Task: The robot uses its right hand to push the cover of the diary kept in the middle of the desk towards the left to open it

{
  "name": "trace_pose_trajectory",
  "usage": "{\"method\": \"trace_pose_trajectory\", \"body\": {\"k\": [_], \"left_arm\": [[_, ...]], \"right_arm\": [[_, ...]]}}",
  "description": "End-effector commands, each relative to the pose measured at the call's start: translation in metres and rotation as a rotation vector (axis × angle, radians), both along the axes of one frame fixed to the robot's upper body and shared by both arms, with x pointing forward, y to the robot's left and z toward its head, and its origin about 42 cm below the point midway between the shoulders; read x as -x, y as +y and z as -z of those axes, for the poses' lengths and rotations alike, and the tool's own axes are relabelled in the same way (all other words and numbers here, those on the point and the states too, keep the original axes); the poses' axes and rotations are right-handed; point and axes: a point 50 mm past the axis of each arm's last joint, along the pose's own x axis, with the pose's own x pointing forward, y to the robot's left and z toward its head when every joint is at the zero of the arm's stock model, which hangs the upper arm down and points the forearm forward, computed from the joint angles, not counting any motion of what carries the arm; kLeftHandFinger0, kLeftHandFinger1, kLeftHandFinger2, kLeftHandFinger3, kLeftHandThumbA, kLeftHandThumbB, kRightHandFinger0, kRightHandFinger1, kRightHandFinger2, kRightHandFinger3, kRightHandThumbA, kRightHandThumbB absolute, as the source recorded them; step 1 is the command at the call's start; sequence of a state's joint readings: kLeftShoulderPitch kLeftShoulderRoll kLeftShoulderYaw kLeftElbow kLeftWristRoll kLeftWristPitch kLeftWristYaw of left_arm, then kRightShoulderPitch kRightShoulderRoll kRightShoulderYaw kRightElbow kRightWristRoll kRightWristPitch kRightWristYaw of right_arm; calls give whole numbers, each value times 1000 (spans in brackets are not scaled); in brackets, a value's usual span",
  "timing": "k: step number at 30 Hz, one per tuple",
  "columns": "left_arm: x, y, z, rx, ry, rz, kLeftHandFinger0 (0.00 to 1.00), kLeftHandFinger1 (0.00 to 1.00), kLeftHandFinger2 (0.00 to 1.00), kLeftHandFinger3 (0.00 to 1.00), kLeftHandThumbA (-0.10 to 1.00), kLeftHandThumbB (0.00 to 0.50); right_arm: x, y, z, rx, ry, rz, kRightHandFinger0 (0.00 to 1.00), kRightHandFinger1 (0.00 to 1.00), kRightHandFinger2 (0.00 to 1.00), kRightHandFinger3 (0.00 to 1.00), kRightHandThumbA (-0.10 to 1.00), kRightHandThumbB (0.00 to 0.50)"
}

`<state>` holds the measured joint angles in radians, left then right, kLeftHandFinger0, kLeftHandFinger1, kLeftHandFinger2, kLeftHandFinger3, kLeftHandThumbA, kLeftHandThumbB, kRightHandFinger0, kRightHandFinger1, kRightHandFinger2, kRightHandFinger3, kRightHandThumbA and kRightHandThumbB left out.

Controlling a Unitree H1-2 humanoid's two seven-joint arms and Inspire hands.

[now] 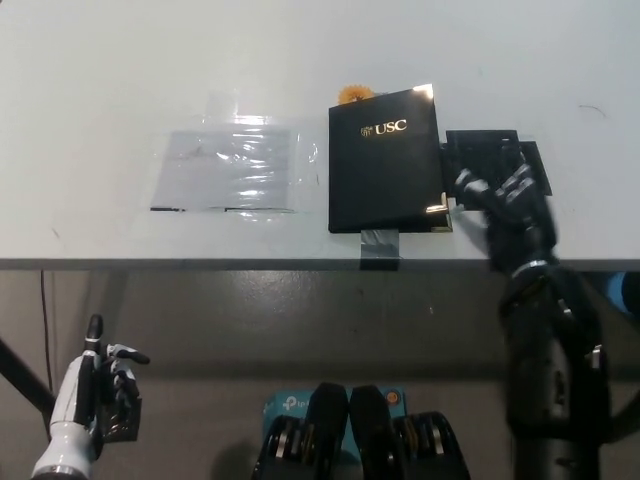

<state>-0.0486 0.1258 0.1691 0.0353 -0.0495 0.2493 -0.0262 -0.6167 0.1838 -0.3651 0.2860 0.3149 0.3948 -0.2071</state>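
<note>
A black diary [385, 160] with gold "USC" lettering lies closed in the middle of the white desk [120, 90], held at its near edge by a strip of grey tape [378, 243]. My black right hand [508, 215] hovers just right of the diary's lower right corner, over a black square pad [485, 150], fingers spread and open, with its fingertips close to the cover's right edge. My white left hand [95, 395] rests low at the lower left, below the desk edge, with fingers loosely curled and empty.
A clear plastic sheet [232, 170] lies flat on the desk left of the diary. A small orange object [349, 95] peeks out behind the diary's far edge. The desk's front edge runs just below the tape.
</note>
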Motion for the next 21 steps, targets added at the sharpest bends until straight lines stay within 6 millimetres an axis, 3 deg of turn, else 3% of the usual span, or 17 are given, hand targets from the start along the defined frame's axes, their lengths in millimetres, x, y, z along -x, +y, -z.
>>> {"method": "trace_pose_trajectory", "body": {"k": [1, 4, 10, 14, 21], "left_arm": [[-4, -3, -12, 8, -47, -4, 115, 177, 152, 318, 1000, 494], [-5, -7, -12, 3, -49, 13, 125, 184, 163, 330, 1000, 490], [-7, -6, -13, -2, -48, 10, 101, 175, 161, 332, 1000, 489], [-8, -7, -13, 0, -47, 13, 96, 165, 151, 325, 1000, 497], [-3, -9, -8, 10, -39, 9, 100, 163, 149, 325, 1000, 500]], "right_arm": [[-6, 20, -9, -67, -33, 51, 1000, 1000, 1000, 1000, 1000, 95], [-3, 26, 2, -65, -22, 63, 1000, 1000, 1000, 1000, 1000, 118], [5, 32, 19, -81, 7, 91, 1000, 1000, 1000, 1000, 1000, 96], [8, 35, 23, -108, 7, 107, 1000, 1000, 1000, 1000, 1000, 109], [0, 63, 16, -108, 12, 47, 1000, 1000, 1000, 1000, 1000, 101]]}}
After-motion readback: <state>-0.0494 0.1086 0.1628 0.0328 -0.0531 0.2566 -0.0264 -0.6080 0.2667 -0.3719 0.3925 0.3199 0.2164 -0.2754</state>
